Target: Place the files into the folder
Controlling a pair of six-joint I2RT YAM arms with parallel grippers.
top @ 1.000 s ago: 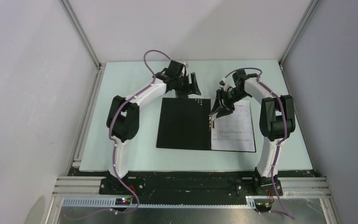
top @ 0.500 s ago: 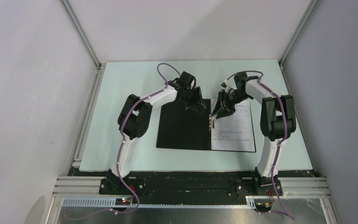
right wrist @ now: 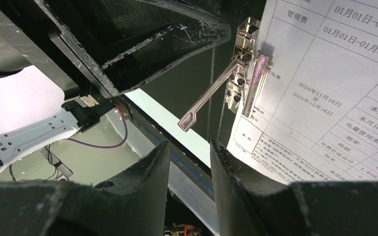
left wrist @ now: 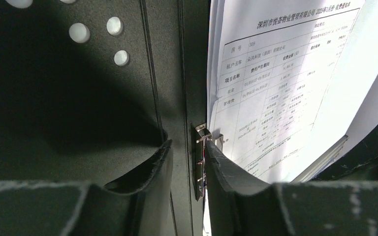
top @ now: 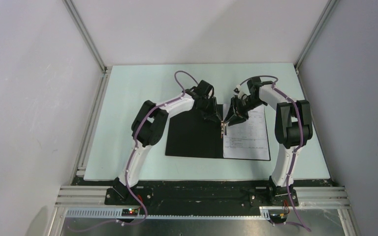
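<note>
Broadly, we are looking at a pale green worktop (top: 128, 98) carrying the open folder (top: 192, 137), which is lying flat near the middle with its black inside facing up. On the folder's right half the files (top: 248, 137) are lying as a white stack printed with tables, their left edge running along the spine. Both arms are reaching in over the far end of that spine. The left tool (top: 215, 115) is hovering just left of it. Its fingers (left wrist: 138, 177) are standing slightly spread and pinching nothing. The right tool (top: 232, 117) is hanging just right of the spine, over the files' far corner, its fingers (right wrist: 138, 172) likewise parted and gripping nothing. Between the two, the metal clip (right wrist: 246, 69) is sitting on the spine with its bar lying on the paper's edge and its lever (right wrist: 209, 101) angling away from the sheets. A few round pale dots (left wrist: 114, 25) are showing in the black cover.
</note>
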